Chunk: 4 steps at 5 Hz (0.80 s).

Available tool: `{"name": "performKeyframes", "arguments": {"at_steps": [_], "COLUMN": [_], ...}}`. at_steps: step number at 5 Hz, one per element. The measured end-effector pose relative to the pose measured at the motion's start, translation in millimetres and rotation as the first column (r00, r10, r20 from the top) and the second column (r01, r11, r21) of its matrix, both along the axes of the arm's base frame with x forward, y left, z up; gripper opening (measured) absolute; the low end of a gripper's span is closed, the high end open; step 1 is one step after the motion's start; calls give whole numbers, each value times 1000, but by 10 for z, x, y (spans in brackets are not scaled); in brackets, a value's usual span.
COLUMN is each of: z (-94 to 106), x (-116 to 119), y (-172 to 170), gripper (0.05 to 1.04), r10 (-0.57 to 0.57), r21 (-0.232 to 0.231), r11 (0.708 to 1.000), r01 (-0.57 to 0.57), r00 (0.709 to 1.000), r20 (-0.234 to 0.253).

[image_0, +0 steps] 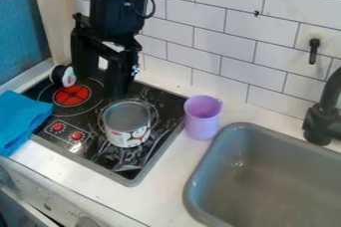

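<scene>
The black gripper point(99, 85) hangs low over the back of the black stove top point(100, 146), its two fingers spread apart with nothing visible between them. Just in front and to the right of it, a white can point(128, 138) with a red and dark pattern and a grey top stands upright on the stove. A small white and black round object point(64, 76) is at the stove's back left edge, close to the gripper's left finger. Right of the stove, a light purple cup point(202, 121) stands upright on the counter.
A blue cloth point(21, 121) lies over the stove's left front corner. The grey sink point(200, 183) takes up the lower right, with a dark faucet point(321, 121) behind it. White tiled wall point(223, 66) runs along the back, and a blue panel point(23, 32) stands at the left.
</scene>
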<state>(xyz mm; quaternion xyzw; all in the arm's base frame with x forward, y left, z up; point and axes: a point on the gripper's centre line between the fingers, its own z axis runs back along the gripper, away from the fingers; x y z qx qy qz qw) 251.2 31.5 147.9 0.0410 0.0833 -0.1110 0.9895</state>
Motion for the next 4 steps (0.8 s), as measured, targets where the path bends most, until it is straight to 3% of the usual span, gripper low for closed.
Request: {"name": "performKeyframes", "arguments": {"at_steps": [1,3,4], "z": [-61,-246,-363], "x": [-26,-375,-407], "y": [-1,127,121], "gripper": [1005,1005,1005], "r10": [1,58,60], "r21": [-1,-45,-57], "r11": [1000,997,996], "r01": [-2,-62,-64], "r00": [1000,995,996], "r20": [-26,-76,-71]}}
